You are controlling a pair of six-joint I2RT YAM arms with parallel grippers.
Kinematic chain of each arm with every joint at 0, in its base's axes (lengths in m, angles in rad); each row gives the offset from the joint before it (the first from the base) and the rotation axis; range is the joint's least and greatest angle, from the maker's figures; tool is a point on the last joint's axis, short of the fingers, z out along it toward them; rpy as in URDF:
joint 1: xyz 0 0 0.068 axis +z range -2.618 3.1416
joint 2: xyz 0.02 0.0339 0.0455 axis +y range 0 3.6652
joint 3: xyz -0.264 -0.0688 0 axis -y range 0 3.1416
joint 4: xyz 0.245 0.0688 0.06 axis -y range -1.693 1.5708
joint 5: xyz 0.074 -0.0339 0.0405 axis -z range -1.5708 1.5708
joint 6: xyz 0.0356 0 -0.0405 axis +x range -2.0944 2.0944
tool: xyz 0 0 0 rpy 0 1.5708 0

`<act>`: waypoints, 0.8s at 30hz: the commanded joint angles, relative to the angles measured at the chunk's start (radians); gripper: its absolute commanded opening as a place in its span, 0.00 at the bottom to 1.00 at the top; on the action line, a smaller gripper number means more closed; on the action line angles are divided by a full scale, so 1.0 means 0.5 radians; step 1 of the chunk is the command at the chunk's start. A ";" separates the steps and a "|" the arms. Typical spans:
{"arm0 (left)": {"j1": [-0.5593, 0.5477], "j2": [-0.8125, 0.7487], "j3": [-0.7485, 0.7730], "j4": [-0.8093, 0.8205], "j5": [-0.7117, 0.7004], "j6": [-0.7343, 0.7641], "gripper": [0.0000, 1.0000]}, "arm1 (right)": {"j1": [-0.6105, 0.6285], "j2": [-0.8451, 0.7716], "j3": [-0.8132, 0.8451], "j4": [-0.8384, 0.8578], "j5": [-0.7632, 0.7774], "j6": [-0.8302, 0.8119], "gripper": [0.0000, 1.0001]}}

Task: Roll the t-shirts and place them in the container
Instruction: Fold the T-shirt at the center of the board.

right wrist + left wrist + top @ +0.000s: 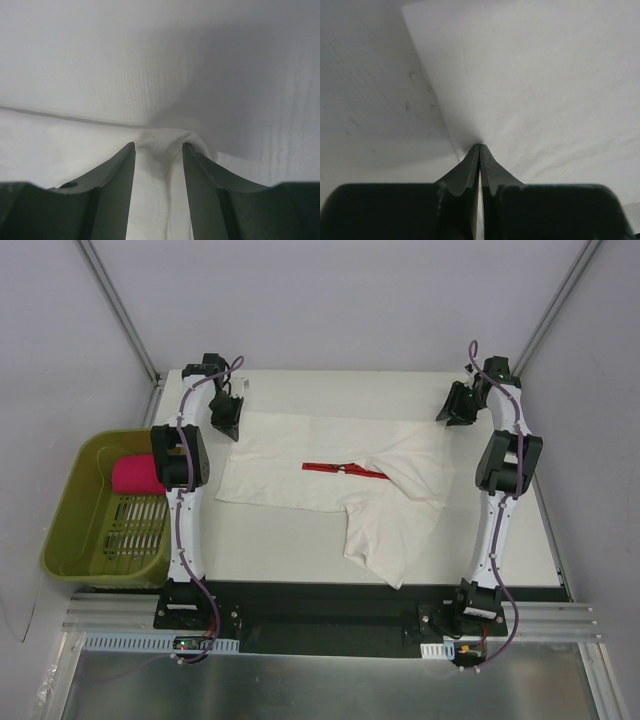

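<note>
The white t-shirt [290, 485] lies spread and partly folded across the table, with a thin strip of its red print [345, 468] showing at a fold. My left gripper [226, 423] sits at the shirt's far left corner. In the left wrist view it [479, 145] is shut, pinching the edge of the white cloth [545, 100]. My right gripper [458, 415] is at the far right corner. Its jaws [158, 145] stand apart over a bunched ridge of the cloth [60, 145]. The pink rolled t-shirt [133, 477] rests in the basket.
An olive-green basket [60, 530] stands off the table's left edge beside the left arm. Grey walls close in behind the table [300, 555]. A flap of the shirt hangs toward the near edge.
</note>
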 commanded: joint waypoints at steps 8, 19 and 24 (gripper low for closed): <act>0.004 -0.062 0.051 0.000 -0.133 -0.101 0.00 | -0.062 -0.085 0.114 0.020 -0.001 -0.017 0.54; -0.201 -0.660 -0.077 -0.028 0.437 -0.040 0.39 | -0.172 -1.099 -0.753 -0.023 0.171 -0.559 0.68; -0.312 -0.738 -0.096 -0.021 0.725 -0.214 0.59 | 0.026 -1.474 -1.355 -0.158 -0.053 -1.288 0.68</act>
